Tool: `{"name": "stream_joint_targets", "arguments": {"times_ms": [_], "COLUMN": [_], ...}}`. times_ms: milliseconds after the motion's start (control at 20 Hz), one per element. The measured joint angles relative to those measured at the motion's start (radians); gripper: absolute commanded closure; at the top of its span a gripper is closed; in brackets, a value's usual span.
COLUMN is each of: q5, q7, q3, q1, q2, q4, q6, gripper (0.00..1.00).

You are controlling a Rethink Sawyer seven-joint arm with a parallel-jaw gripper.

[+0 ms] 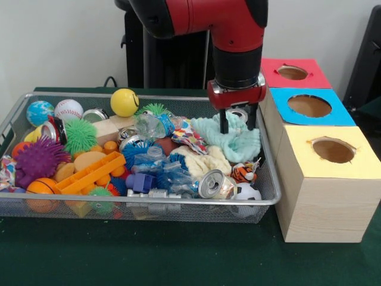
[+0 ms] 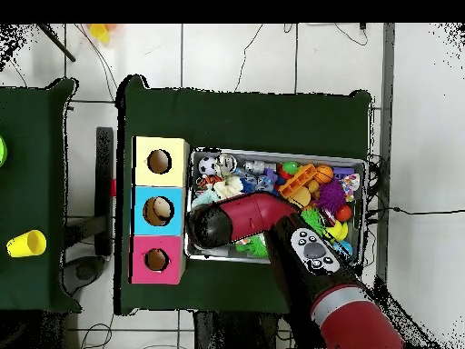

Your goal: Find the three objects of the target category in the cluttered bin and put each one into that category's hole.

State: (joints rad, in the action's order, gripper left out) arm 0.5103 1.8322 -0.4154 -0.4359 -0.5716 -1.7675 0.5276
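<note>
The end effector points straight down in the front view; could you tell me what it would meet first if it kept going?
Most likely the mint cloth, which lies right under the end effector; depth is hard to judge.

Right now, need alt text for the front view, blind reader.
A red and black robot arm's end effector, fingers apart, hangs over a mint terry cloth in a silver wire mesh bin crammed with toys. Beside the bin stand red-topped, blue-topped and yellow-topped pale wooden boxes with round holes.

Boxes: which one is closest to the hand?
The blue-topped box, the middle of the three. The hand hangs over the bin beside it; the red-topped box sits farther back, the yellow-topped box nearer the camera.
</note>
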Motion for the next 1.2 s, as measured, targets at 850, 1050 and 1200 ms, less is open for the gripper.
{"name": "stream_joint_targets", "arguments": {"times_ms": [850, 1050, 1200], "q5": [-0.135, -0.138, -0.138], "q7": [0.0, 0.0, 0.0], "q3": [0.017, 0.033, 0.046], "q1": [0.04, 0.049, 0.054], "q2": [-0.083, -0.077, -0.065], "q4": [0.147, 0.177, 0.184], "q6": [0.075, 0.076, 0.076], "gripper": [0.0, 0.0, 0.0]}}
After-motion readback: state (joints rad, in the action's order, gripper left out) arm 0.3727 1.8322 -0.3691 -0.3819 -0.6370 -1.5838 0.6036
